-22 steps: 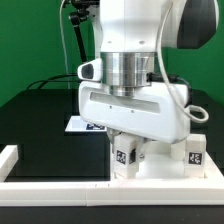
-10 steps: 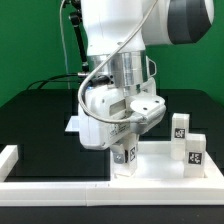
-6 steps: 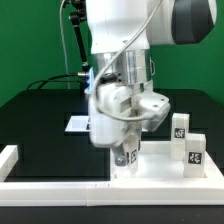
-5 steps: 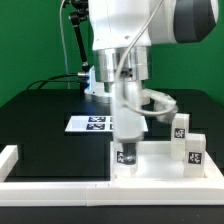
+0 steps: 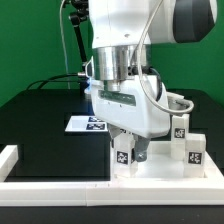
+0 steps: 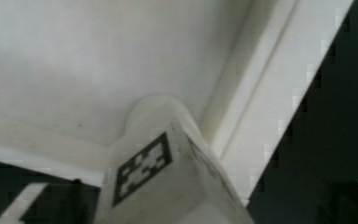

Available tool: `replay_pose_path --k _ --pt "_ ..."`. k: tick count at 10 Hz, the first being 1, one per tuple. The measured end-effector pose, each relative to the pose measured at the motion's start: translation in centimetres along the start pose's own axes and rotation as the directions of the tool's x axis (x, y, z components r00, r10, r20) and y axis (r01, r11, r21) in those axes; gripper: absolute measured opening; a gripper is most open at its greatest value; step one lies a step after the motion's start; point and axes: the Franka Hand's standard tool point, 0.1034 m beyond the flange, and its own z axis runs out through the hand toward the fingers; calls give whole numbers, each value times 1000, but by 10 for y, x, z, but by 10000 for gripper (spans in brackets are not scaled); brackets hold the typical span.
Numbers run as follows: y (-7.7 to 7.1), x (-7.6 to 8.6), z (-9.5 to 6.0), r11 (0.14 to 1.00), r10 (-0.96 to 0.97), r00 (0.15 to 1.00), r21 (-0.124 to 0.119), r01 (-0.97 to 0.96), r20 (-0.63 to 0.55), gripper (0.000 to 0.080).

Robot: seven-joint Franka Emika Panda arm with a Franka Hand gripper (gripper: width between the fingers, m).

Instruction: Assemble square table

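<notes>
The square table's white slab [image 5: 160,172] lies rim up at the exterior view's lower right. One white tagged leg block [image 5: 122,156] stands upright at its near left corner. My gripper [image 5: 127,150] hangs right over this leg, open, a finger on either side and nothing gripped. Two more tagged leg blocks [image 5: 180,127] [image 5: 195,150] stand on the slab's right side. In the wrist view the leg [image 6: 167,165] fills the near field with its tag showing, against the slab's flat face [image 6: 87,70] and raised rim [image 6: 247,80].
The marker board [image 5: 82,124] lies flat on the black table behind the arm. A long white border rail [image 5: 55,187] runs along the front edge, with a raised end [image 5: 8,157] at the exterior view's left. Cables hang at the back.
The hand has swung round above the corner leg and its jaws have spread off it. The leg stays upright in the same spot, and the other two legs have not moved.
</notes>
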Motion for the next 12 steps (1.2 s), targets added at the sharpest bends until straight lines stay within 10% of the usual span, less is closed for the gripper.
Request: replay_pose_path --k 4,6,7,9,12 --pt "-2 4 1 854 -519 855 -43 519 -10 649" --pt "-2 4 1 873 -487 874 -43 486 -11 619" --pt "-2 4 1 887 -460 888 -41 459 -12 420" --pt "2 6 2 952 -304 952 -45 303 -17 297" --pt "6 11 2 999 20 999 -49 -21 -27 297"
